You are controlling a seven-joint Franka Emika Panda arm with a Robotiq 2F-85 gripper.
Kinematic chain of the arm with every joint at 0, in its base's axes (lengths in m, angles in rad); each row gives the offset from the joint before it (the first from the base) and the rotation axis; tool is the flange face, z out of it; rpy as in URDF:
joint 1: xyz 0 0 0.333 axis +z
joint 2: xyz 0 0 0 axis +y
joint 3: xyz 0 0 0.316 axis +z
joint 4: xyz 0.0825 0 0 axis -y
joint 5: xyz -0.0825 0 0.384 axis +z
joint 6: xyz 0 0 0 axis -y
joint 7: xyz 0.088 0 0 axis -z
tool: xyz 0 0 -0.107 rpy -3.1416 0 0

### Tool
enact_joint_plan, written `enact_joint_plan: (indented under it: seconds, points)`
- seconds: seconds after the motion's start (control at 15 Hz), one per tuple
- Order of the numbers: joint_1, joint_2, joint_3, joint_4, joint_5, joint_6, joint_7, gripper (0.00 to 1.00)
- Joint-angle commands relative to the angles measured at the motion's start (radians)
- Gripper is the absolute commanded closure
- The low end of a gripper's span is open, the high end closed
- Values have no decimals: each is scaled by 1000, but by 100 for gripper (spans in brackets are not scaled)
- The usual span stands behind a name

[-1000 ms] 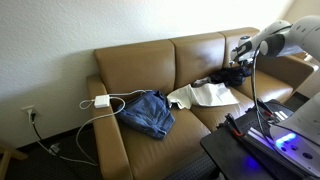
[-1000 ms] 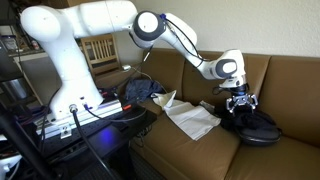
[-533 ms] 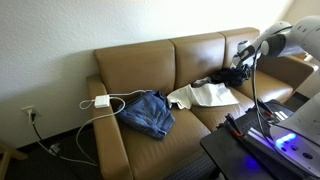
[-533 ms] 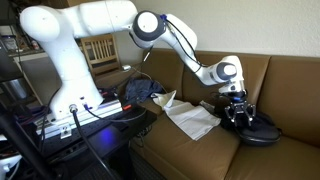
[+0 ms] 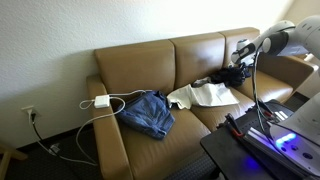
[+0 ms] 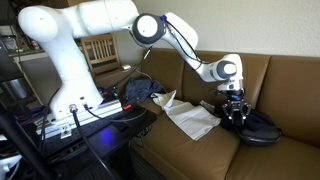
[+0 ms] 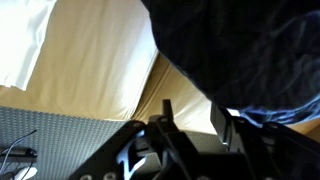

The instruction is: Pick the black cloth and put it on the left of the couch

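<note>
The black cloth lies bunched on the couch, toward the right end of the seat and far back near the backrest in an exterior view. The gripper points down at the cloth, its fingertips at the fabric. They are apart, not clamped on it. Just left of the cloth lies a white cloth, and farther left, blue jeans.
</note>
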Motion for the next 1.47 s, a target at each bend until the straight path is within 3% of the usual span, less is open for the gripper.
enact_joint_plan:
  seconds: [0.0, 0.2, 0.27, 0.6, 0.67, 1.07, 1.13, 1.4]
  points:
    - [-3, -1, 3, 75, 149, -18, -178, 22]
    - [16, -5, -22, 76, 193, 34, -223, 3]
    - [22, -7, -29, 66, 197, 47, -224, 0]
    - [51, -8, -83, -4, 184, 108, -172, 0]
    - [28, -7, -43, -11, 110, 113, -132, 0]
    - [16, 2, -24, -28, 1, 153, 40, 0]
    - [13, 2, -12, -20, -3, 150, 56, 25]
    - [14, 1, 21, -22, -21, 153, 97, 47]
